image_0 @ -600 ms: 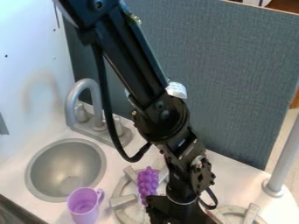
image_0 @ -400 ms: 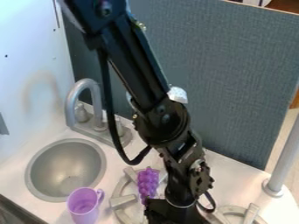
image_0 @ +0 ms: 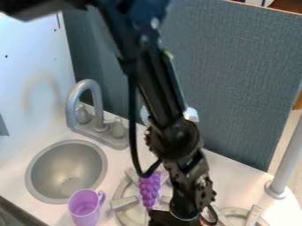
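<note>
**Gripper low beside purple grapes at the burner**

At left, a round grey metal-look sink (image_0: 42, 172) has a smooth lilac plastic cup (image_0: 85, 207) standing near its front edge, its handle to the right. Next comes the bunch of glossy purple toy grapes (image_0: 149, 190), knobbly and elongated, lying on the left grey burner (image_0: 121, 204). Just right of it is the black two-finger gripper (image_0: 175, 219); whether it is spread or pressed together, I cannot tell. The step in hand appears to be positioning beside the grapes; any grip there would call for careful alignment around the burner's raised prongs.
</note>
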You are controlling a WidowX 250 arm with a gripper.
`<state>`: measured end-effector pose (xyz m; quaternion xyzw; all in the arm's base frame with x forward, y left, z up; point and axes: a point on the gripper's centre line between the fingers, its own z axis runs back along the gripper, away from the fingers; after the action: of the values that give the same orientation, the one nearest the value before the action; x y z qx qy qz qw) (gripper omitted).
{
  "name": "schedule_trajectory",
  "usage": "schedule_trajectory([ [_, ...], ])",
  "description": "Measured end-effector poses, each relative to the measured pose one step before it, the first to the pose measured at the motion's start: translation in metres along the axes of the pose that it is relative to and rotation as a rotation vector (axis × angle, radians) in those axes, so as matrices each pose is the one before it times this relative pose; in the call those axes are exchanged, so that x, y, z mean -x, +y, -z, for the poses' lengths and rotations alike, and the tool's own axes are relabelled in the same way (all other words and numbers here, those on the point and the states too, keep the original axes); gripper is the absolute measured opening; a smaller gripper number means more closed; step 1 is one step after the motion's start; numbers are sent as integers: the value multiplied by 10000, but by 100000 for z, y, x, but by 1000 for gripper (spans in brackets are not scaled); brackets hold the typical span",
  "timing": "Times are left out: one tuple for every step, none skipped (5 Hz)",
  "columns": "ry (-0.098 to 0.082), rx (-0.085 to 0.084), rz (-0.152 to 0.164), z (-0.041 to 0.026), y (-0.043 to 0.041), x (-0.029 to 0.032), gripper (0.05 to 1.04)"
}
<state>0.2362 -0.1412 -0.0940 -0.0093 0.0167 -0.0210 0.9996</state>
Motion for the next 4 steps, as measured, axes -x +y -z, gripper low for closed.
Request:
schedule_trajectory([
  [257,-414,402,1719,-979,84,1004],
  [147,-14,58,1083,-323,-445,1003],
  [-24,130,27,139,-422,-460,977],
  [-123,101,-146,-160,122,259,747],
])
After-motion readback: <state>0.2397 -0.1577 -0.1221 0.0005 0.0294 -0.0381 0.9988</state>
